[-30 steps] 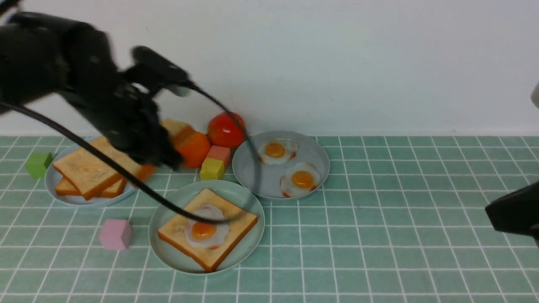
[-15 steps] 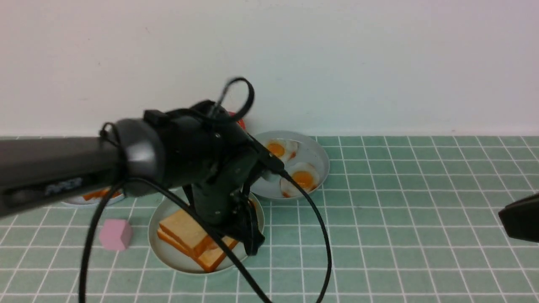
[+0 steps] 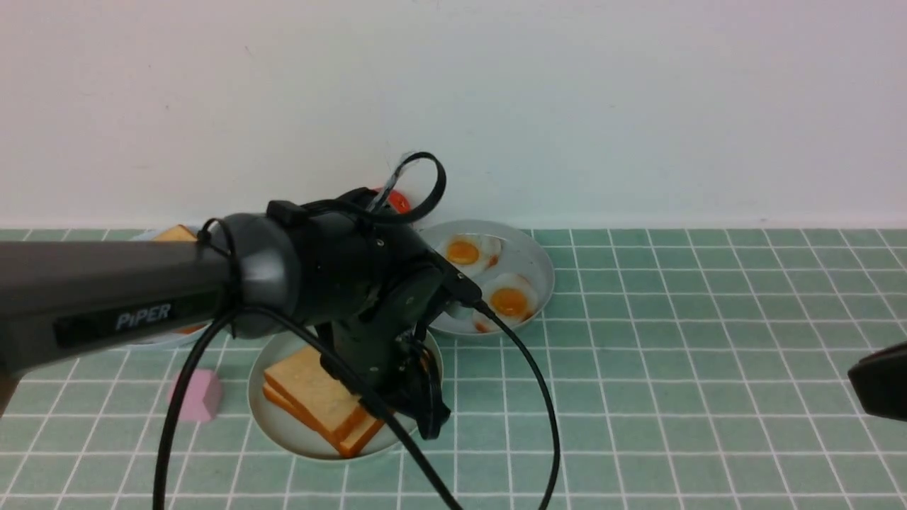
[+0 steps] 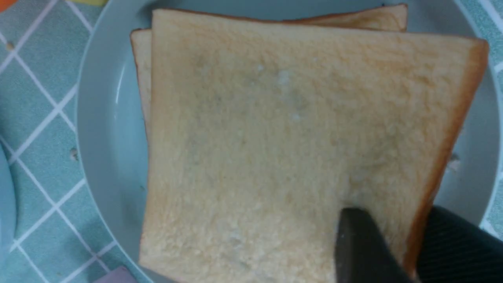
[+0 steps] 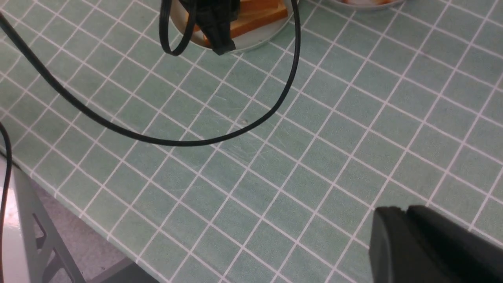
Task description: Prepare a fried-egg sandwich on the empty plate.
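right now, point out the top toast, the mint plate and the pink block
top toast (image 4: pixel 275 137), left wrist view, middle of its upper face
mint plate (image 4: pixel 108 118), left wrist view, bare floor beside the toast
pink block (image 3: pixel 204 397), front view, its front face

Light: bright, soft, even, from above.
Shadows: faint and diffuse on the empty plate (image 4: pixel 103 129) beside the top toast slice (image 4: pixel 275 149).
Glare: thin white streak on that plate's inner side.
Front view: mildly soft; wall (image 3: pixel 638 106) washed pale.
Left wrist view: toast crumb slightly soft.
Right wrist view: tabletop (image 5: pixel 298 165) tiles crisp; right hand (image 5: pixel 406 214) a black blur.
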You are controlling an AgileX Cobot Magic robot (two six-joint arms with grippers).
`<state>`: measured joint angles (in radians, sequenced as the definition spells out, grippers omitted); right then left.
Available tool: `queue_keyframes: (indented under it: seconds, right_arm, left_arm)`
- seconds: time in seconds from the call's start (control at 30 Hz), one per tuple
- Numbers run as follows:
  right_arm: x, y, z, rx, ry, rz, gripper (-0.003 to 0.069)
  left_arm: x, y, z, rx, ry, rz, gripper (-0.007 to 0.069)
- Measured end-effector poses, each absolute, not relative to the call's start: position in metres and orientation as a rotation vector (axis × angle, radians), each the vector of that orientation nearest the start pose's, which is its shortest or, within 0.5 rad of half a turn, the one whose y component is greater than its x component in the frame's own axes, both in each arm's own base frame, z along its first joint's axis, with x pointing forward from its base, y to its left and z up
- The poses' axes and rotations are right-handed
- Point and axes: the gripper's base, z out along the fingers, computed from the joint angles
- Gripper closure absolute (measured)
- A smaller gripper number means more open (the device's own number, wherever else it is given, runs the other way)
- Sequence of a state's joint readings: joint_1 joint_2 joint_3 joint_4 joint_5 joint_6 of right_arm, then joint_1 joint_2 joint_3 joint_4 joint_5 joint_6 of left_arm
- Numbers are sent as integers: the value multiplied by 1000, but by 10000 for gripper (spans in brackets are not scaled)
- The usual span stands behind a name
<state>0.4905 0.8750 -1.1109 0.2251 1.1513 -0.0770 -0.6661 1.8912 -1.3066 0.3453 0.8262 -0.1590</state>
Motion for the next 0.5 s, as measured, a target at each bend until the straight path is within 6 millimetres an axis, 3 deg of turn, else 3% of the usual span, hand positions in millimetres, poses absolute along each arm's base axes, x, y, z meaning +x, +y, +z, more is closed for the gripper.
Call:
queue_keyframes:
  seconds: [0.1, 0.23, 0.3, 0.43, 0.5]
  right_arm:
    - [114, 82, 399, -668, 2337, 484, 595]
    - [113, 82, 398, -677, 2357, 481, 593]
    - [112, 82, 397, -683, 2371, 479, 592]
    - [105, 77, 397, -698, 2388, 462, 590]
    - [95, 70, 401, -684, 2368, 446, 591]
  left_arm:
    - [315, -220, 201, 917, 2632, 192, 205]
    - [314, -222, 226, 806, 2616, 116, 135]
    - [309, -219, 246, 757, 2587, 70, 172]
    - [282, -200, 302, 668, 2466, -44, 387]
    - [250, -178, 338, 612, 2333, -163, 552]
